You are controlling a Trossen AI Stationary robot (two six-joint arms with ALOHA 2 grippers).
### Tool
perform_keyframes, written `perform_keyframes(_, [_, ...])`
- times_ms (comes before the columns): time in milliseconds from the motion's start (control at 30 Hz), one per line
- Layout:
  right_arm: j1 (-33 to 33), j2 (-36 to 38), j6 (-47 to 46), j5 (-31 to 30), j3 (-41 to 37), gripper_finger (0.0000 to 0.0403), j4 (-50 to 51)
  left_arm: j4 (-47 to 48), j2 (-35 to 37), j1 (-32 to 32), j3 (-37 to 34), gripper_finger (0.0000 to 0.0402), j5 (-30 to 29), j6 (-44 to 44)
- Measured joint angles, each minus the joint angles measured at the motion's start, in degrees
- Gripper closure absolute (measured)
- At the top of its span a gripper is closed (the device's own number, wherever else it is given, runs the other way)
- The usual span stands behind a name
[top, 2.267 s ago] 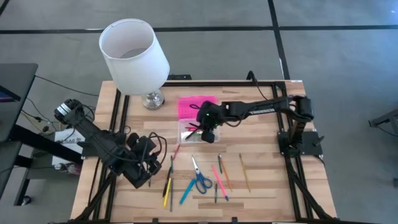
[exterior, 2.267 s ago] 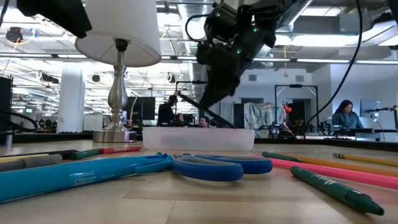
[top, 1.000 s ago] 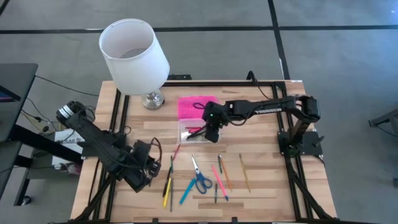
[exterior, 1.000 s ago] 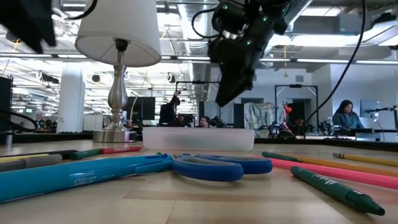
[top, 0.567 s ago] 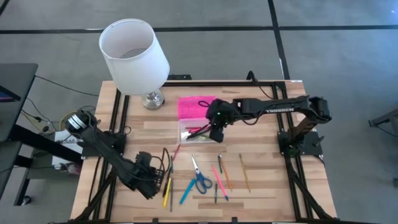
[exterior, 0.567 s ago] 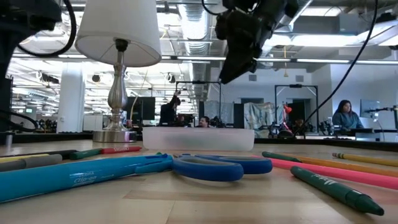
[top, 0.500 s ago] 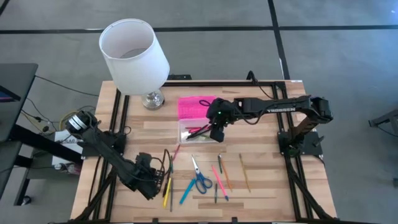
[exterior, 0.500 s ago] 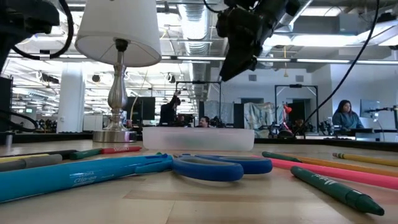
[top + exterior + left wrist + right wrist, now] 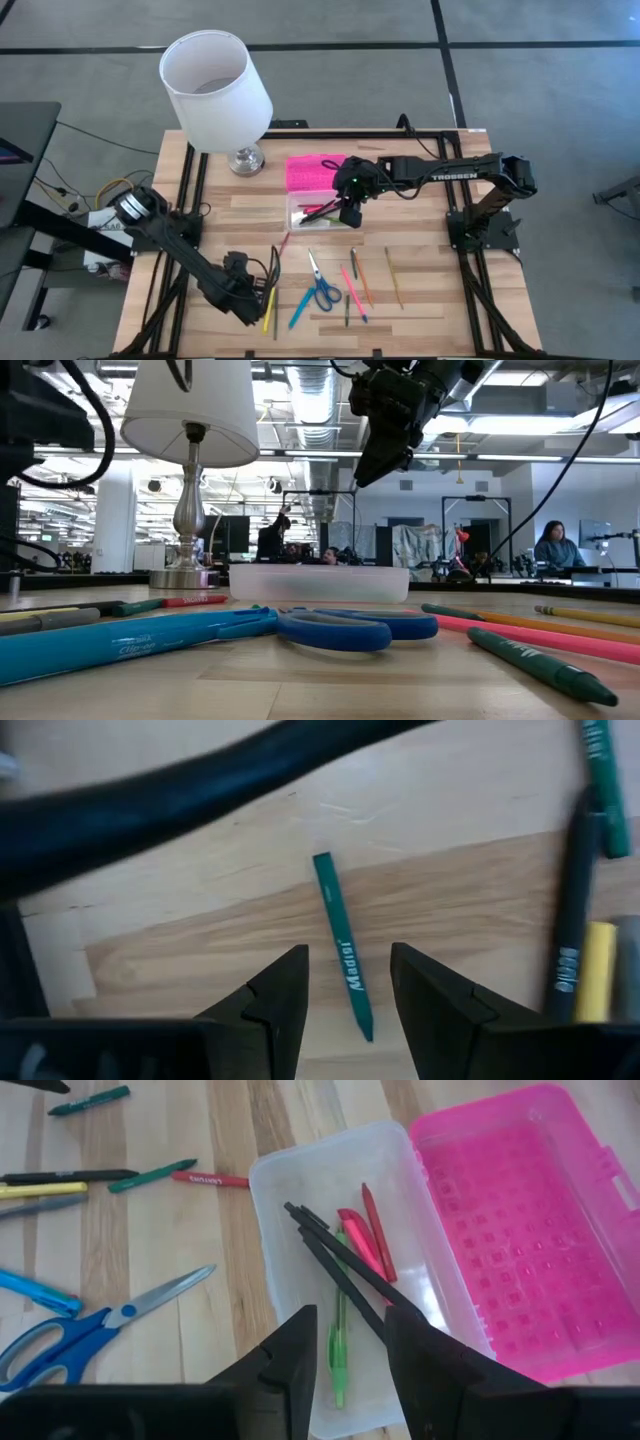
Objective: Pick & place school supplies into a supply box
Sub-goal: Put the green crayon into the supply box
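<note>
Two pincers at work: the left pincer hangs over a loose green pencil that lies on the table directly between and ahead of its fingertips; to do well it should come straight down with the shaft centred across the gap and close only once low enough. Left pincer: parted, empty, touching nothing. Right pincer: above the supply box, parted and empty, dark, green and red pens lying in the tray beneath it.
</note>
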State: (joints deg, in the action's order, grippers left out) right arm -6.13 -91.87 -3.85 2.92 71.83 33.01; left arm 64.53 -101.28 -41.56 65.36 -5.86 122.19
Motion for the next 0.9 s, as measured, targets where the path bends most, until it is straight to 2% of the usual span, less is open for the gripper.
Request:
perform_keyframes(133, [0.0,0.0,0.5,0.2,0.0,0.0292,0.0,-1.6,-0.8,0.0,-1.0,0.0263,0.2,0.0])
perform_keyframes(367, [0.0,0.0,0.4,0.2,0.0,0.0292,0.0,-11.8,-0.8,0.0,-7.4,0.0263,1.2,0.0])
perform_keyframes(733, [0.0,0.0,-0.4,0.3,0.0,0.0292,1.4,-16.9,-0.3,0.5,-10.9,0.0264,1.4,-2.7])
perform_keyframes(900, [0.0,0.0,-0.7,0.3,0.0,0.0292,1.6,-20.3,0.2,1.4,-12.7,0.0278,2.0,-4.9])
